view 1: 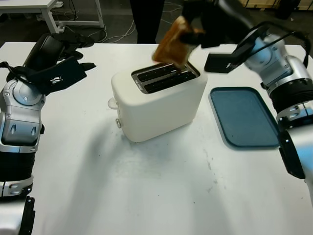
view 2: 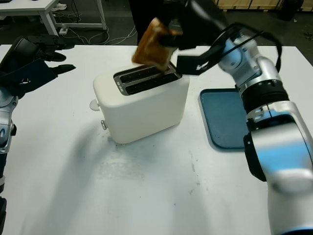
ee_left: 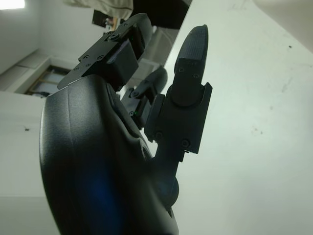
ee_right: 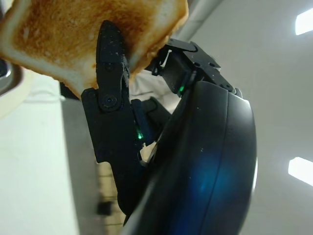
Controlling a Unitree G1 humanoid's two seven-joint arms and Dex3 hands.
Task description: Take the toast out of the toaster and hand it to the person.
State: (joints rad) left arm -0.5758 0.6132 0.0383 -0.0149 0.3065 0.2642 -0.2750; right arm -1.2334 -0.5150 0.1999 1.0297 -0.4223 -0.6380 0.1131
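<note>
The right robot hand pinches the toast by one edge just above the toaster, seemingly clear of the slot, a light, brittle slice best held gently near its crust, while the left robot hand hangs open over the surface.

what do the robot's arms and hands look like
Both arms are silver-grey metal segments with black joints and bolt holes. The left hand and right hand have glossy black shells and matte black, screw-fastened fingers. Black cables loop round the right forearm.
</note>
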